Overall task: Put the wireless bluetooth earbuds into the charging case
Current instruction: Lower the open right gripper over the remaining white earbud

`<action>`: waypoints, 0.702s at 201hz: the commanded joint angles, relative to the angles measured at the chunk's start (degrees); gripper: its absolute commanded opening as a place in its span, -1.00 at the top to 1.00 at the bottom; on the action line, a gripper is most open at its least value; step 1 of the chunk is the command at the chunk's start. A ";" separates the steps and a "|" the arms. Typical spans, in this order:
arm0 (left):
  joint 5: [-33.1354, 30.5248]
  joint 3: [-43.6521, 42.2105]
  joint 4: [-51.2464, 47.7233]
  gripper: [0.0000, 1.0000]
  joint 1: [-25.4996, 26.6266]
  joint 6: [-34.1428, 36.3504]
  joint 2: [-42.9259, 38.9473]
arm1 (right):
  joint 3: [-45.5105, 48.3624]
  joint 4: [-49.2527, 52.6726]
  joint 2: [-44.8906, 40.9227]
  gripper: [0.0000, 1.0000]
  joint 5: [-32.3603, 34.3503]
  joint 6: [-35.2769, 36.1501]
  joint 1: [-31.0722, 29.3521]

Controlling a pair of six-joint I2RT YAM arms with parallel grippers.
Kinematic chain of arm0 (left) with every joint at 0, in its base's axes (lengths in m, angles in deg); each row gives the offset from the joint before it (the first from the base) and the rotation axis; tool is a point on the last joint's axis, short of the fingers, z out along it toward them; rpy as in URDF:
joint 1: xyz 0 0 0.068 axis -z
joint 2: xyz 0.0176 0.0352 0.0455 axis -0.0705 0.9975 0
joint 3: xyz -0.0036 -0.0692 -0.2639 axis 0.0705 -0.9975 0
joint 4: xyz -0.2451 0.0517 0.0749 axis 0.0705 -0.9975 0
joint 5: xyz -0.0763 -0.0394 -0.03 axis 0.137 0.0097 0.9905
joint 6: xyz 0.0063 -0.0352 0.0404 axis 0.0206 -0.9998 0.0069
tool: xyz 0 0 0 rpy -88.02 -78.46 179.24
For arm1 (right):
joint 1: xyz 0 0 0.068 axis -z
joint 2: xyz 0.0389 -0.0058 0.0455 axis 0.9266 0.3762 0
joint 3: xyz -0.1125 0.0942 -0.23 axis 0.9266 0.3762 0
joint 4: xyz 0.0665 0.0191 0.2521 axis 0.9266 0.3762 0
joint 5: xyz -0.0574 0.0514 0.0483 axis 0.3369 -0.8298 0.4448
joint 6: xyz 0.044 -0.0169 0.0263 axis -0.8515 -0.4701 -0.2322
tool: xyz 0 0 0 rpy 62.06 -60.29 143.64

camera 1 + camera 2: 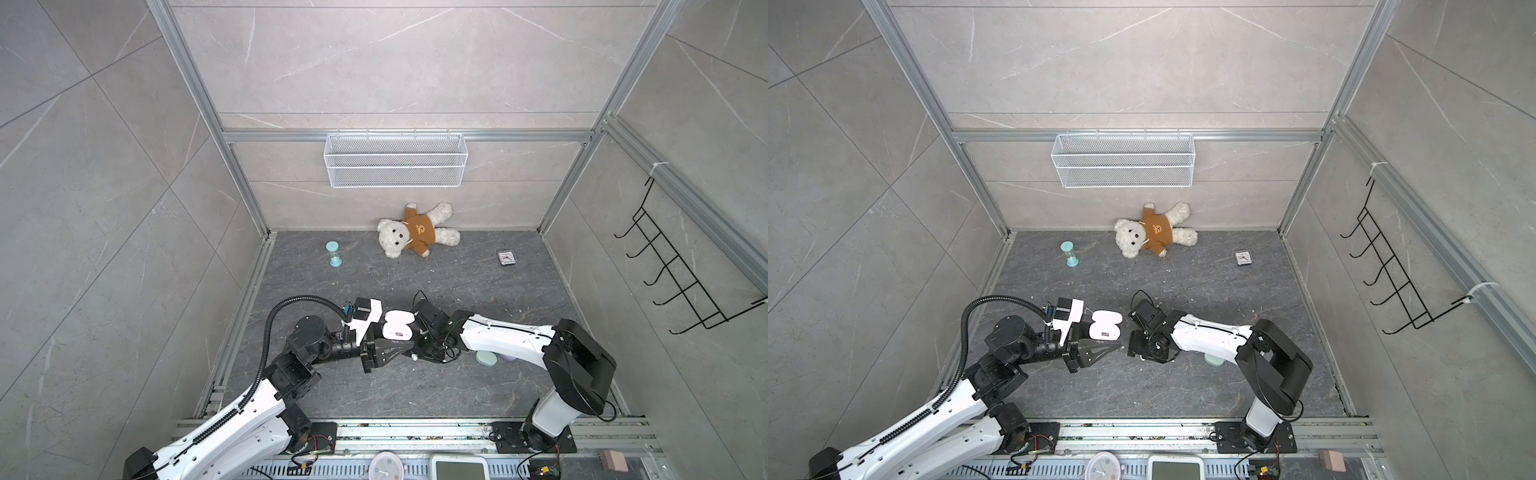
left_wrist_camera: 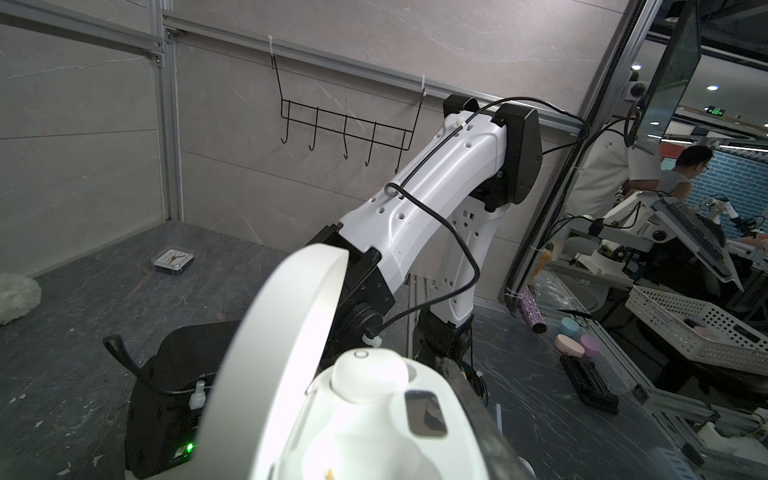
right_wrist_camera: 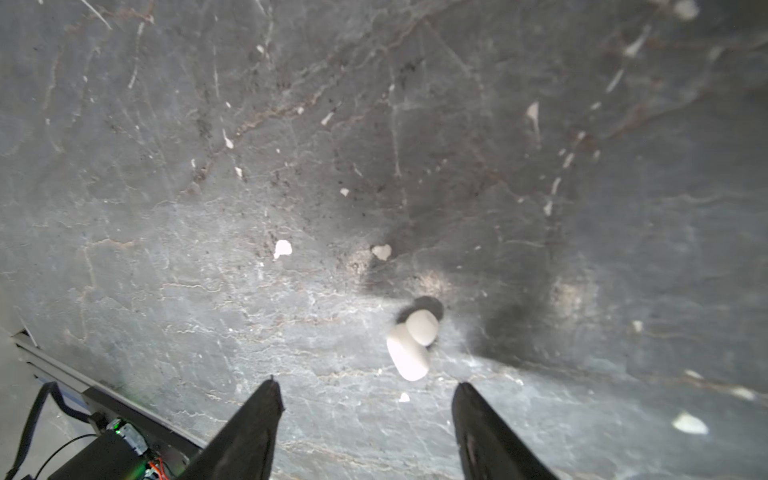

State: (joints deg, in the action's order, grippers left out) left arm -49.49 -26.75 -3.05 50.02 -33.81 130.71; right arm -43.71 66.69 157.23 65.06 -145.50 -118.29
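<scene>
The dark grey table (image 1: 415, 395) fills the floor of the enclosure. Both arms reach in from its near edge and meet over its middle. A white wire basket (image 1: 395, 160) hangs on the back wall above the far edge, and a black hook rack (image 1: 681, 282) hangs on the right wall. A teddy bear (image 1: 417, 230) lies against the middle of the far edge, well apart from the arms.

The left gripper (image 1: 401, 337) is clamped tight on the white charging case (image 1: 397, 322) and holds it above the table's middle with the lid swung open. In the left wrist view a seated earbud (image 2: 370, 376) rests in the case's base beside a dark opening. The lid blocks much of that view, and only one of the fingers (image 2: 473, 407) shows, along the case's side.

A mint-green case (image 1: 486, 358) sits on the table half hidden under the right arm. A lilac shape (image 1: 508, 357) beside it is too covered to make out. A teal hourglass (image 1: 333, 253) stands toward the far left corner, and a small clock (image 1: 505, 257) lies toward the far right corner.

The right gripper (image 3: 368, 382) hangs just beside the charging case, its fingers spread wide with nothing between them. A white earbud (image 3: 411, 345) lies on the table just ahead of the fingertips. Pale crumbs (image 3: 282, 248) are scattered around it.
</scene>
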 commanded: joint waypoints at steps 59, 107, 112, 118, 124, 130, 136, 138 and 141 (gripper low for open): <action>-0.17 0.69 0.31 0.64 -0.19 1.28 -1.99 | -1.34 -3.87 7.02 -0.45 -2.85 -0.08 0.21; -0.62 0.73 -0.40 0.65 -0.19 1.39 -2.72 | -3.22 -5.71 6.22 -0.45 -4.61 0.24 0.14; -0.56 0.76 -0.42 0.65 -0.19 1.36 -2.73 | -3.48 -5.94 6.30 -0.45 -5.02 0.24 0.11; -0.54 0.76 -0.50 0.65 -0.19 1.38 -2.73 | -3.80 -6.13 6.45 -0.44 -5.52 0.24 0.11; -0.59 0.76 -0.52 0.64 -0.19 1.31 -2.73 | -4.27 -6.23 6.79 -0.44 -6.02 0.24 0.12; -0.62 0.76 -0.49 0.65 -0.19 1.34 -2.73 | -4.67 -6.14 7.04 -0.43 -6.42 0.30 0.04; -0.62 0.81 -0.50 0.64 -0.19 1.36 -2.73 | -4.92 -6.21 7.20 -0.43 -6.76 0.33 -0.04; -0.62 0.84 -0.50 0.65 -0.19 1.42 -2.73 | -4.99 -6.27 7.28 -0.43 -6.87 0.31 -0.05; -0.65 0.88 -0.61 0.65 -0.19 1.37 -2.73 | -5.08 -6.39 7.29 -0.43 -6.99 0.33 -0.10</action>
State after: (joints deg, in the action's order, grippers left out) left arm -49.57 -26.75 -4.84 50.02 -33.79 128.85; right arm -46.69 61.24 163.15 60.17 -145.46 -118.14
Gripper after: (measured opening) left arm 0.419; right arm 0.718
